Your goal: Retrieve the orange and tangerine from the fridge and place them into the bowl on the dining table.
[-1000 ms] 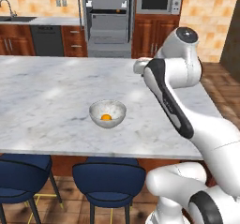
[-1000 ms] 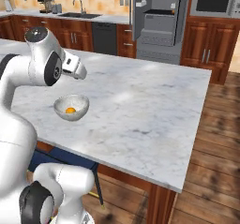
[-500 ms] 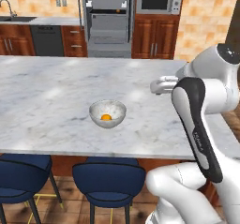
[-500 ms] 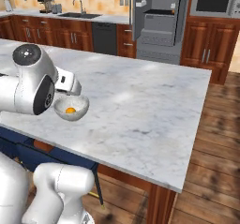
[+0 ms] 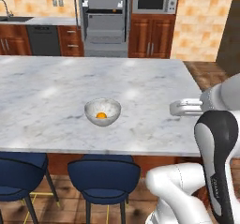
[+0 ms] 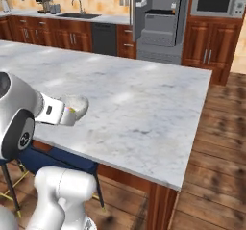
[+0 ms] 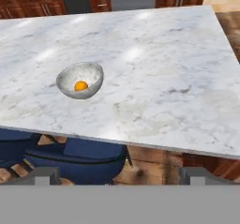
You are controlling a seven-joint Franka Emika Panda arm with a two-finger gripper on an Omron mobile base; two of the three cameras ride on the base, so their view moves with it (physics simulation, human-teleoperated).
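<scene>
Moved: since a second ago the white arm has swung back from over the counter toward its near right edge; the bowl and the fruit in it lie where they did.
Jaws: the gripper [image 7: 120, 178] hangs off the near edge of the counter, looking across it; two grey finger tips [image 7: 43, 175] peek up far apart with nothing between them, so the jaws stand released.
Chairs: dark blue padded chairs [image 5: 104, 178] are tucked under the near edge, just below the bowl.
Counter: the long white-grey marble counter on a reddish-brown wood base [image 5: 140, 78], the dining table, stretches across the room in front of the arm.
Bowl: the small round whitish-grey marbled bowl [image 5: 102, 112] stands upright on the marble, toward the near edge and well left of the arm's wrist; in the right base view the arm's wrist covers part of it [image 6: 77, 102].
Fruit: one small orange-coloured round fruit [image 5: 101, 115] rests at the bottom of the bowl [image 7: 80, 85]; I cannot tell whether it is the orange or the tangerine.
Fridge: the tall grey double-door fridge [image 6: 158, 22] stands against the far wall with its doors swung open, shelves showing inside.
Beside it: a grey microwave set in wooden cabinets [image 5: 155, 0] sits just right of the fridge; a sink with a tap [image 6: 77, 13] lies further left.
</scene>
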